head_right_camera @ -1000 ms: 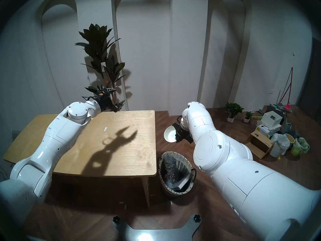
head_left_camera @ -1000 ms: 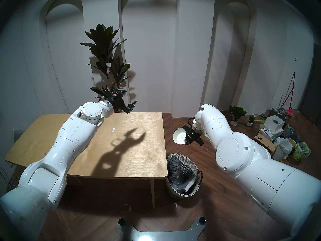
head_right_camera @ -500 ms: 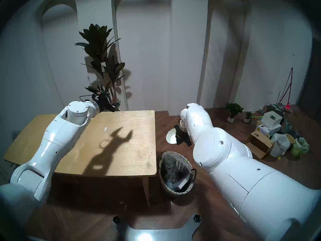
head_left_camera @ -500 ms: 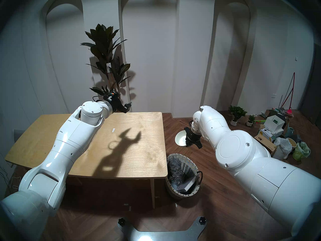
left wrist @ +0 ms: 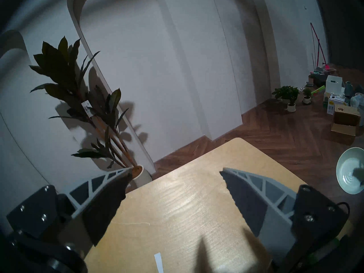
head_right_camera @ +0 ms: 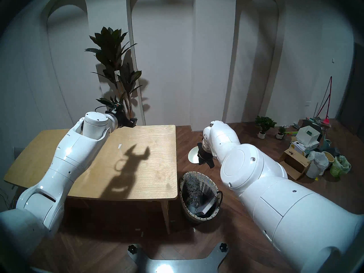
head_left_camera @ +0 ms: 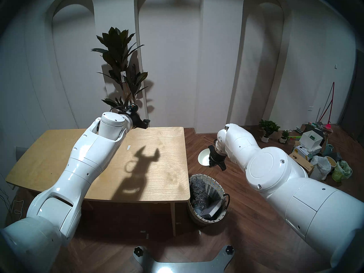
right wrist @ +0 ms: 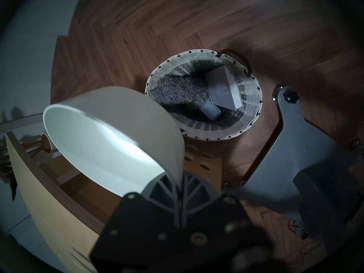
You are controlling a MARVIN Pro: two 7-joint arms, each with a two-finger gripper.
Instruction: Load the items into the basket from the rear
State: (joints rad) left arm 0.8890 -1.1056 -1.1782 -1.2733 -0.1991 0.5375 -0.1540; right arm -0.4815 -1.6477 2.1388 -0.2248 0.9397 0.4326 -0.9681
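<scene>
Right of centre in the head view, the right gripper (head_left_camera: pixel 216 165) is hanging over bare floor, pointing steeply down, fingers pinched tight on the rim of the bowl (head_left_camera: pixel 203 156). The wrist view shows why: the wall of the bowl (right wrist: pixel 110 136) is running between the two fingers, so the bowl is hanging tilted off one edge, its open side turned to the lower left of that frame. An edge pinch probably suits a thin-walled dish too wide to span.

Below it in the head view, the basket (head_left_camera: pixel 220 185) is sitting on the floor just beside the table (head_left_camera: pixel 59 148) leg, bowl and basket apart. Inside the basket (right wrist: pixel 254 109) the box (right wrist: pixel 226 87) is leaning against the wall by the dark handle, the bottle (right wrist: pixel 208 109) is lying on its side, and a grey fluffy duster (right wrist: pixel 177 89) is filling the far part. Judging by that, three items are loaded and the bowl is the last.

Upper left, the left gripper (left wrist: pixel 175 172) is hovering over the table's far edge, fingers spread wide and gripping nothing, seemingly parked clear. A tall plant (head_left_camera: pixel 120 69) is standing behind it.
</scene>
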